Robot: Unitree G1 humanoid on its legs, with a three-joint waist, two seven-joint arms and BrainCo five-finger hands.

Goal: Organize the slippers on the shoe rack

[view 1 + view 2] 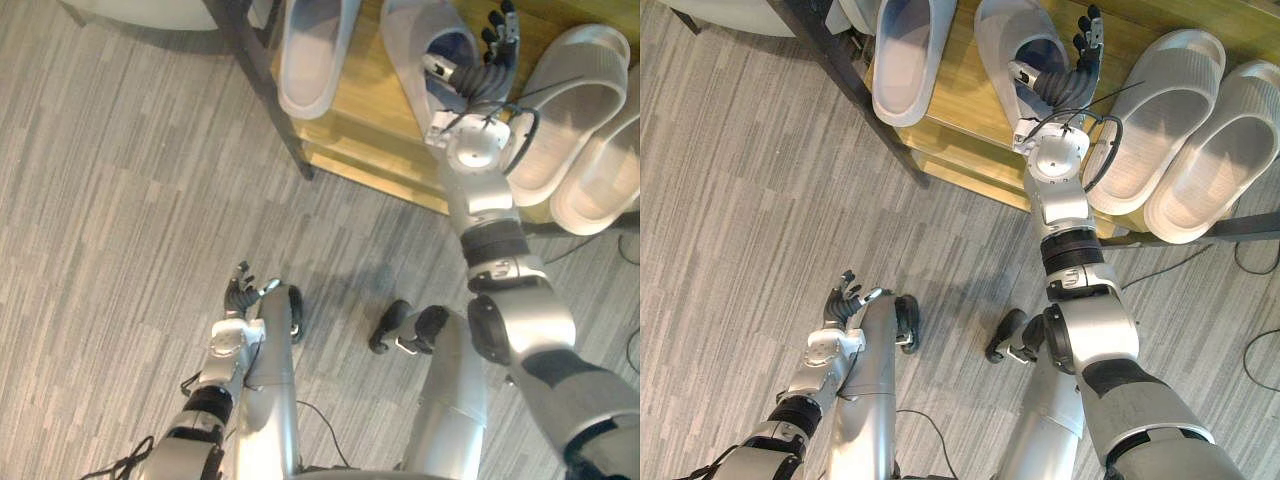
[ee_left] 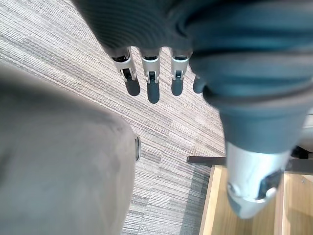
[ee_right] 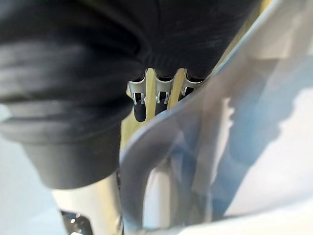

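Partly hidden behind the wall of one pale-blue foam slipper [image 1: 415,45], the right hand [image 1: 480,72] may be gripping it; I cannot tell. The dark-framed wooden shoe rack [image 1: 370,110], top centre to upper right, holds four slippers: that one, its pale-blue mate [image 1: 310,55] cut off at the top edge, and two cream ribbed slippers [image 1: 570,100]. The left hand [image 1: 240,295], lower left, hangs relaxed and empty.

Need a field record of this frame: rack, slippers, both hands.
rack: wooden shoe rack shelf with a dark metal frame
blue pair: two pale blue-grey foam slippers, outer one and inner one, lying apart on the shelf
cream pair: two cream foam slippers, side by side at the shelf's right
right hand: against the inner blue-grey slipper's side; grip not readable
left hand: low over the grey striped carpet, fingers relaxed, holding nothing
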